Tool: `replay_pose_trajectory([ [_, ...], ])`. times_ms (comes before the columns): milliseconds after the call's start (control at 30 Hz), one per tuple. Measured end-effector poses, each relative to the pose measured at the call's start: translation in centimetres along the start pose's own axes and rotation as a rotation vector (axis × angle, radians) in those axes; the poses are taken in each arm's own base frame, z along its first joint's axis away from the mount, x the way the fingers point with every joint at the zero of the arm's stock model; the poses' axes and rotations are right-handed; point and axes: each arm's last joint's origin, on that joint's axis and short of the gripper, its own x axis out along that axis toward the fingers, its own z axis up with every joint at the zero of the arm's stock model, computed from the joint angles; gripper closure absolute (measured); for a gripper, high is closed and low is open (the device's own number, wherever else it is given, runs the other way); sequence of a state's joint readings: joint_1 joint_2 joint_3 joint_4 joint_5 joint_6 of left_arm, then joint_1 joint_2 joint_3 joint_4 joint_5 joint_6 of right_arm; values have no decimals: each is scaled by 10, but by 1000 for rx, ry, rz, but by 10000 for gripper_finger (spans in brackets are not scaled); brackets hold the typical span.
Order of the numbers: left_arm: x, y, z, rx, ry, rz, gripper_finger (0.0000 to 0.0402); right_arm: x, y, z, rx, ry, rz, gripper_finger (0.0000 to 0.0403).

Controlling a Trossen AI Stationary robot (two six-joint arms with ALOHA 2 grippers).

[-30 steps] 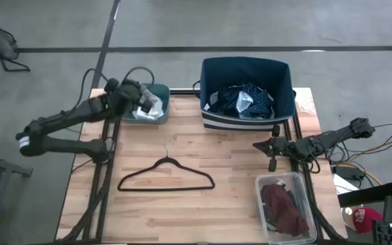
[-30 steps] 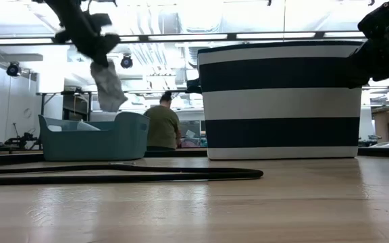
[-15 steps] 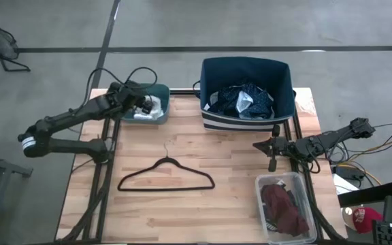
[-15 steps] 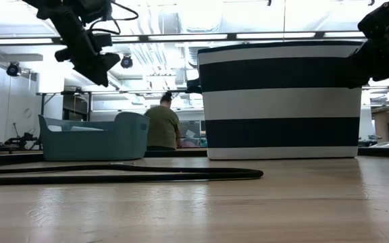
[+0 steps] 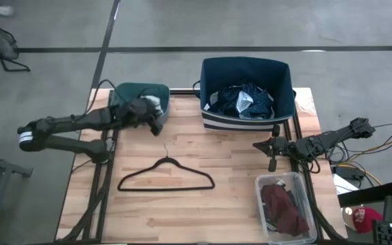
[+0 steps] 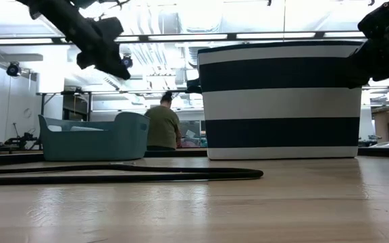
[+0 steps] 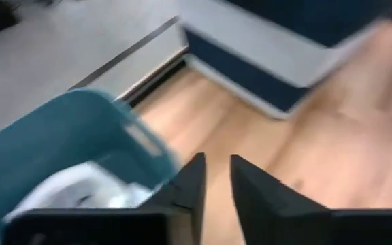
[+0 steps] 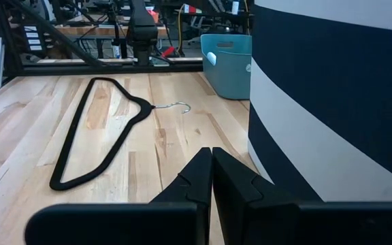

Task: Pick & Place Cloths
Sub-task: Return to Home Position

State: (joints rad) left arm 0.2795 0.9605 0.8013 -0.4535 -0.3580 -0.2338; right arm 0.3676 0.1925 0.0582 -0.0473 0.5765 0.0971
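Observation:
My left gripper (image 5: 158, 124) hovers open and holding nothing just past the near right corner of the teal bin (image 5: 131, 92), with only a narrow gap between its fingers (image 7: 217, 178). A small white and grey cloth (image 5: 155, 102) lies inside that bin. The navy-and-white striped basket (image 5: 209, 68) holds the navy patterned top (image 5: 240, 99). A maroon piece (image 5: 282, 207) lies in the clear bin (image 5: 260, 182). My right gripper (image 5: 257, 145) waits shut near the table's right edge, in front of the basket (image 8: 332, 88).
A thin black hanger (image 5: 167, 175) lies flat at mid-table, its hook pointing to the far side. Bare wood surrounds it. The teal bin (image 6: 93, 138) and the striped basket (image 6: 279, 101) stand along the far edge. People show in the room behind (image 6: 162, 125).
A second ago my left gripper held a pale sock hanging above the teal bin. It let go, and the sock dropped into the bin. The gripper then moved toward the near edge and slightly right, off the bin's corner.

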Motion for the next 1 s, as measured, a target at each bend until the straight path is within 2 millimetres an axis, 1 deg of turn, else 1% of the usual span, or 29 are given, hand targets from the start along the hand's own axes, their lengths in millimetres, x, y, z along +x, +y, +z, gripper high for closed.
replay_pose_trajectory([
  [100,-5,-16,-8,26,-59,-95,379,0,0,0,0,0,0,394],
  [133,-7,-21,-12,40,-81,-128,390,0,0,0,0,0,0,394],
  [200,-12,-30,-21,94,-114,-189,393,0,0,0,0,0,0,394],
  [267,-16,-34,-34,130,-123,-235,392,0,0,0,0,0,0,394],
  [367,-24,-36,-48,117,-163,-299,395,0,0,0,0,0,0,394],
  [433,-29,-34,-56,108,-201,-334,397,0,0,0,0,0,0,394],
  [567,-40,-23,-68,81,-276,-389,396,0,0,0,0,0,0,394],
  [800,-53,-7,-86,92,-379,-524,395,0,0,0,0,0,0,394],
  [1000,-53,2,-106,77,-415,-556,392,0,0,0,0,0,0,394],
])
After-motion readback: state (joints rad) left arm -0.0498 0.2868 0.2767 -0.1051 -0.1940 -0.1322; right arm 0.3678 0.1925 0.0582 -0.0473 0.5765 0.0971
